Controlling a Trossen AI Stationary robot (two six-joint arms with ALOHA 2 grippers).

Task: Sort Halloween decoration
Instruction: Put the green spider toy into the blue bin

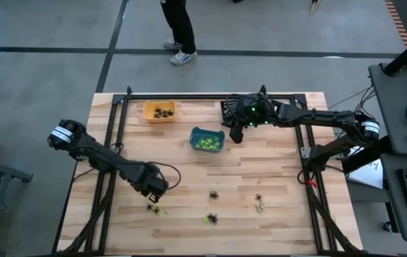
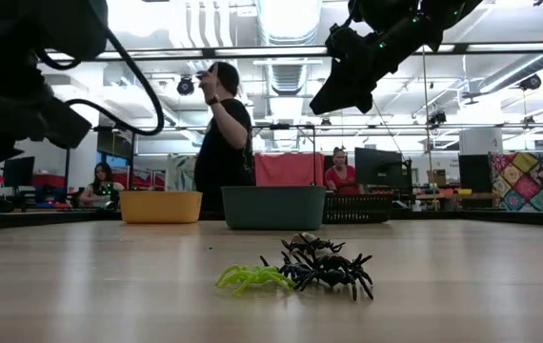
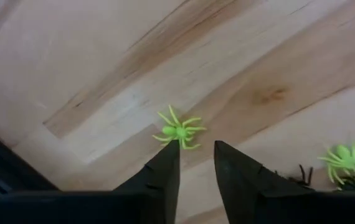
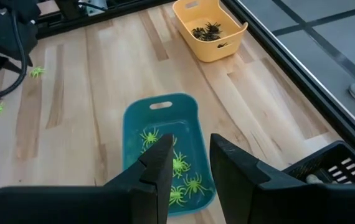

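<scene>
Small plastic spiders lie scattered on the wooden table's near half: a lime green one (image 3: pixel 179 130), a green-and-black pair (image 1: pixel 210 218), a black one (image 1: pixel 213 194), and a dark and pale pair (image 1: pixel 259 203). My left gripper (image 3: pixel 196 150) points down, open, low over the table, with the lime green spider just beyond its fingertips and nothing between them. My right gripper (image 4: pixel 190 152) hangs open to the right of the teal bin (image 4: pixel 162 146), which holds several green spiders. The yellow-orange bin (image 4: pixel 210 28) holds dark spiders.
A black bin (image 4: pixel 330 171) stands at the far right, partly under my right arm. Another green spider and a black one (image 3: pixel 345 158) lie close by my left gripper. Black frame rails run along the table's left and right edges. A person (image 1: pixel 178 28) stands beyond the far edge.
</scene>
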